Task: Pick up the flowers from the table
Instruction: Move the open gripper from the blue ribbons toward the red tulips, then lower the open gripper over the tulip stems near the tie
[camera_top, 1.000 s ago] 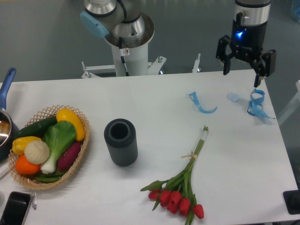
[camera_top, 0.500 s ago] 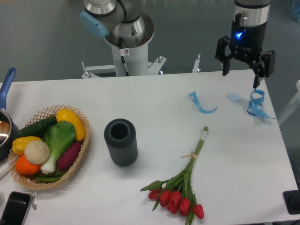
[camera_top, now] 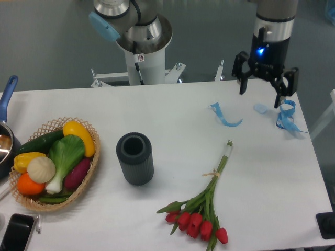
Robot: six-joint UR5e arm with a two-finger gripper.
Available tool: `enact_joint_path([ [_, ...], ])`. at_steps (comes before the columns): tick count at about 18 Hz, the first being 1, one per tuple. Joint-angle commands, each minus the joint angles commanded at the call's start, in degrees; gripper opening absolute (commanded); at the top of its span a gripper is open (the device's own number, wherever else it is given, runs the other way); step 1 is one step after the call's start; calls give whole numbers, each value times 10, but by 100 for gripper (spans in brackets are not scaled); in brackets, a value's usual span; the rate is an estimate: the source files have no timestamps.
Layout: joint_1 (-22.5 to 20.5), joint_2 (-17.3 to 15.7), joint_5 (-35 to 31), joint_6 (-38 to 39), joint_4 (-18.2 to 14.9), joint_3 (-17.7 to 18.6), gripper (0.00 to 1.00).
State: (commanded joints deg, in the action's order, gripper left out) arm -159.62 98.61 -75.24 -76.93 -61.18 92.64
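Gripper [camera_top: 260, 99] far right above table [camera_top: 172, 115], jaws wide apart, holding nothing. Flowers [camera_top: 203, 209] lying near edge, well apart from gripper.

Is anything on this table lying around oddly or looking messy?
Mildly: the flowers lie flat on the table instead of standing in the dark vase, and loose blue ribbon scraps sit near the far right corner.
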Motion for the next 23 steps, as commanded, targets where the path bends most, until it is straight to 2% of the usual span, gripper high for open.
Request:
enact_joint_path([
  [2,29,27,1,51,4,-4,100],
  [4,39,44,1,87,11,-4,100],
  [9,70,88,5,126,17,-3,100],
  [10,76,97,4,130,25,-4,100],
  [13,84,133,2,163,78,3,100],
  [15,86,143,2,164,91,4,100],
  [18,87,154,4,167,91,5,100],
  [23,93,194,3,163,91,7,100],
])
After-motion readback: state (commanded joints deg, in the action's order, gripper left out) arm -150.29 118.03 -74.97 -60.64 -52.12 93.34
